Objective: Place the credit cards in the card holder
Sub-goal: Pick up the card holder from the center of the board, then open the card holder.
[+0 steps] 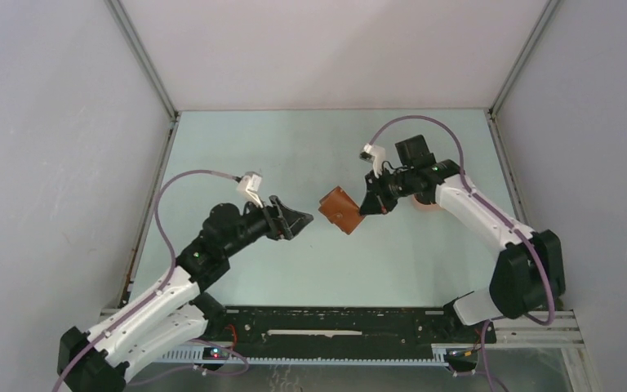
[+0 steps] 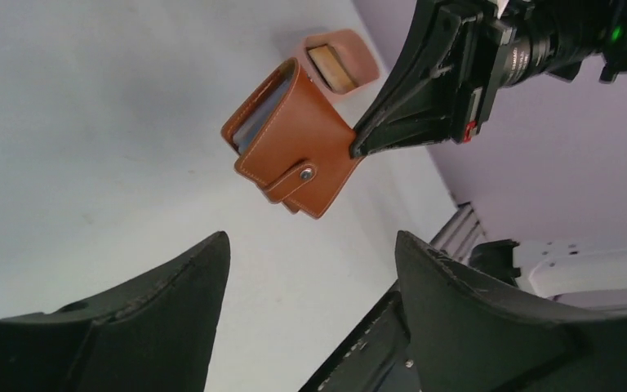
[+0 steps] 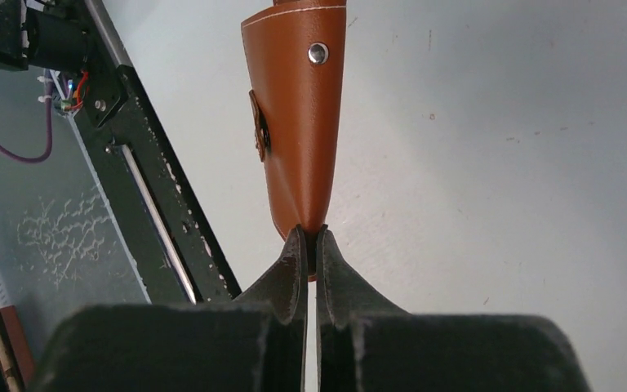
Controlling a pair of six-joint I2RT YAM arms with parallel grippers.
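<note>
Right gripper [image 3: 311, 237]: clamped down narrow on one edge of the card holder [image 3: 298, 122], nothing else in the bite.
Card holder: up off the table [image 1: 294, 147], held in the air between the two arms, sticking straight out from the right fingertips.
Long axis: running away from the right gripper and on toward the left one; gripped edge at the right-hand end, free end pointing left.
Mouth: in the left wrist view, open side turned away from the clamp, grey-blue edge showing inside; snap button [image 2: 305, 173] on the near face, fastened or not, cannot tell.
Left gripper [image 2: 310, 245]: spread wide, empty, aimed at the holder, near but apart.
Nearer arm: right in contact; left across a gap.
Credit cards: one yellow-tan card [image 2: 331, 67] in the pink tray [image 2: 359, 57], beyond the holder, on the right arm's side.
Call: likely a handover or a two-handed opening, free end first.
</note>
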